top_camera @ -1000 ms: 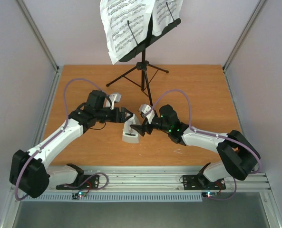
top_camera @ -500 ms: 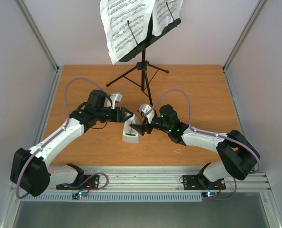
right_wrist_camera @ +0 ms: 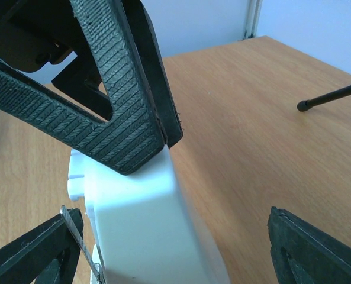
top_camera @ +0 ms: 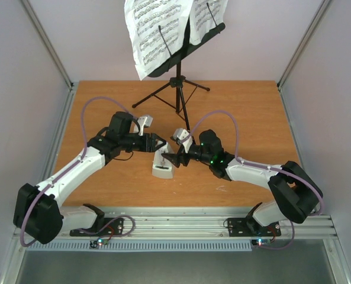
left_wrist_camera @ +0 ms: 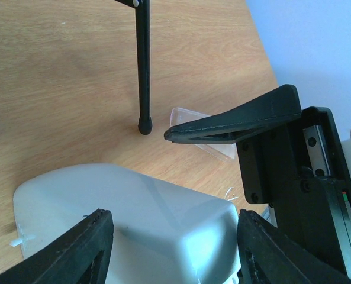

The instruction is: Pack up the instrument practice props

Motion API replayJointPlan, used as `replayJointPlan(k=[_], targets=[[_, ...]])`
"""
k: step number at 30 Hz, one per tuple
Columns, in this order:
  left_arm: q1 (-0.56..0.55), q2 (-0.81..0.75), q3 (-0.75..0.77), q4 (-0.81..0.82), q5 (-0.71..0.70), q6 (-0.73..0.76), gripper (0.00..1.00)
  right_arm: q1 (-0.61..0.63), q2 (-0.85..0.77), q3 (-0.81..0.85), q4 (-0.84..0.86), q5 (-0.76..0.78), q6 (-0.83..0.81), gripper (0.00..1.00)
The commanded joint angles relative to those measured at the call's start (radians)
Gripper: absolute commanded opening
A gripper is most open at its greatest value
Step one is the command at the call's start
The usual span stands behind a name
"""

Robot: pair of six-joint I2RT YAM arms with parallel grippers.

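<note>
left gripper (left_wrist_camera: 173, 231) closing around metronome (top_camera: 163, 165)

**Table** (top_camera: 252, 118): orange-brown, fine straight wood grain.
**Metronome** (top_camera: 161, 168): pale grey, plain but for the scale on its front.
**Cover** (left_wrist_camera: 213, 148), just beside the metronome: clear, colourless.
**Music stand** (top_camera: 177, 83), beyond the metronome: black throughout.
**Sheet-music pages** (top_camera: 154, 35), on the stand: white, printed with rows of black staves and notes.
**Left arm** (top_camera: 68, 174), **right arm** (top_camera: 252, 171): white shells, black joints.
**Cables** (top_camera: 98, 102): lilac.
**Left gripper** (top_camera: 158, 144): black; its fingers (right_wrist_camera: 104, 112) show a ribbed diagonal hatch.
**Right gripper** (top_camera: 170, 152): black, with green lights (top_camera: 212, 158) on the wrist behind it.
**Walls** (top_camera: 21, 89): pale lilac-grey.
**Rail** (top_camera: 181, 225): silver.
</note>
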Motion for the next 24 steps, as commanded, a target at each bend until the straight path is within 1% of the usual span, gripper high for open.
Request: replayJointPlan(k=[1,4,15,24], targets=[[0.005,0.006,0.001,0.034,0.017,0.004,0.59,-0.009,0.015,-0.008,0.052,0.007,0.012,0.86],[0.005,0.007,0.000,0.034,0.018,0.004,0.56,-0.012,0.018,-0.005,0.052,0.005,0.012,0.86],[0.005,0.009,-0.002,0.021,0.015,0.017,0.56,-0.039,0.038,-0.001,0.064,-0.032,0.031,0.83],[0.005,0.010,-0.002,0.018,0.023,0.022,0.55,-0.049,0.059,0.021,0.056,-0.063,0.041,0.83]])
